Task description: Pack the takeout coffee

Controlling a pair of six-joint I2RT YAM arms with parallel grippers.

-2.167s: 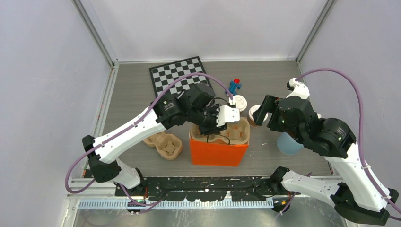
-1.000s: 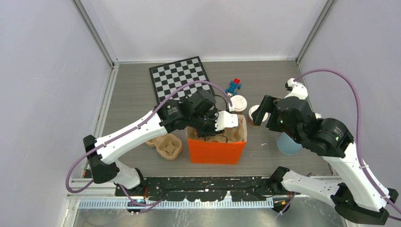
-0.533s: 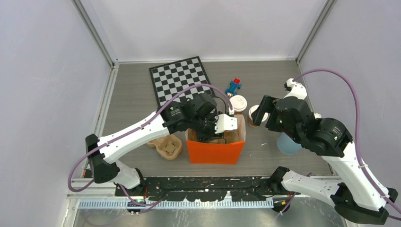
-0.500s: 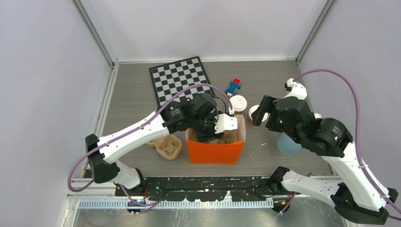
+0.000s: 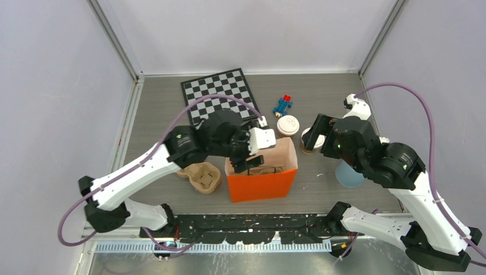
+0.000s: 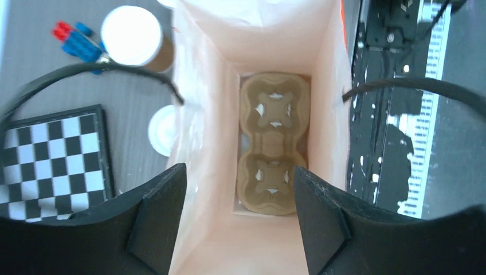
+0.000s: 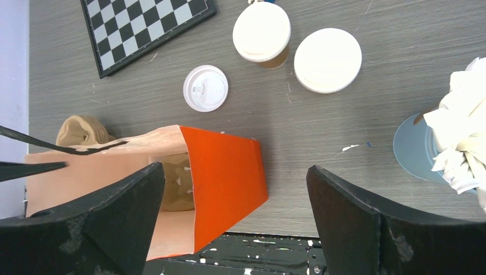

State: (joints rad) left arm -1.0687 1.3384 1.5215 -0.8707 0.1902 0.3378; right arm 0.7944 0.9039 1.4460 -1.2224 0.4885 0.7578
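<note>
Two takeout coffee cups with white lids stand on the table behind the orange bag [image 5: 259, 182]: one [image 5: 287, 125] in the open, the other [image 5: 311, 141] partly under my right gripper [image 7: 235, 229]. In the right wrist view both cups [image 7: 262, 33] [image 7: 328, 60] lie ahead of the open, empty jaws. My left gripper [image 6: 238, 220] hangs open over the bag's mouth with nothing between its fingers. Straight below it, a tan pulp cup tray [image 6: 274, 152] lies flat on the bag's bottom with its wells empty.
A loose white lid [image 7: 205, 87] lies behind the bag. A second pulp tray [image 5: 199, 175] sits left of the bag. A pale blue tumbler [image 5: 348, 175] stuffed with white paper [image 7: 465, 129] stands at the right. The chessboard [image 5: 220, 94] and a blue-red toy [image 5: 283, 104] lie at the back.
My left gripper lowered the pulp tray into the bag, opened and let it go. The right arm barely moved.
</note>
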